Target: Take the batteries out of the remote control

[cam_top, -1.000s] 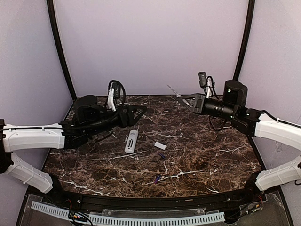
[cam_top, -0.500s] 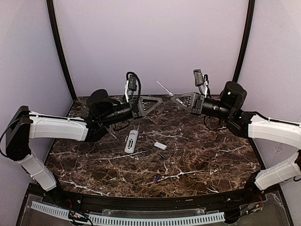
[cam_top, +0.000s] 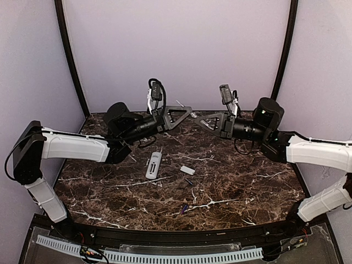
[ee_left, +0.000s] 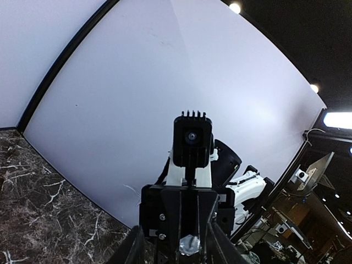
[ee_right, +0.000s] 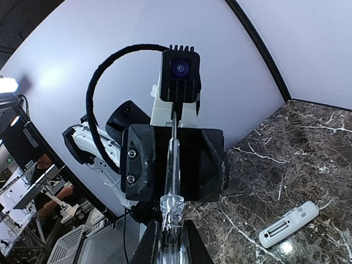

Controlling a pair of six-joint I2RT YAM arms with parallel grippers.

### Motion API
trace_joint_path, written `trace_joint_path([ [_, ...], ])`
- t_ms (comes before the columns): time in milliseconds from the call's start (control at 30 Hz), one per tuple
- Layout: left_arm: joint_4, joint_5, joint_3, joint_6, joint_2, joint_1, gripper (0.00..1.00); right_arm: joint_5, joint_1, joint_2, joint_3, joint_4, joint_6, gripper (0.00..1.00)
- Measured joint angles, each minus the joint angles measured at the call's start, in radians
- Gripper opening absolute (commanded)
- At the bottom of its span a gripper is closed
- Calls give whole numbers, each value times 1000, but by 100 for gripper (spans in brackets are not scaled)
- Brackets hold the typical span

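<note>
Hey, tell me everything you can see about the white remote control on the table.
The remote control is a slim white plastic bar lying flat on the dark marble table, left of centre, its length running roughly near to far with the far end tipped slightly right. Its upturned face shows a long dark open recess. Only the table touches it; a small white cover piece lies apart, just to its right.
</note>
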Motion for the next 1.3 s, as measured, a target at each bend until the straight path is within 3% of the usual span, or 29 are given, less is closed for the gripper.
trace_joint_path([
  [133,16,0,3,-12,10,0,7,-5,2,6,-1,-1,-1,0],
  [200,25,-2,6,-15,13,0,1,-5,3,11,-2,-1,-2,0],
  [400,29,0,10,-33,14,0,0,3,4,11,-3,2,-24,0],
  [533,13,-1,8,-36,13,0,0,18,4,9,-1,-26,-48,30],
  [633,-25,-12,-11,-22,-7,0,0,29,8,7,2,-89,-60,47],
  [900,-297,-69,-157,110,-231,1,0,87,17,-7,0,-283,-127,67],
  [1067,-543,-139,-208,224,-374,2,0,154,17,-43,-4,-397,-181,91],
  [1300,-929,-290,-196,353,-484,16,0,246,17,-77,-6,-502,-234,98],
])
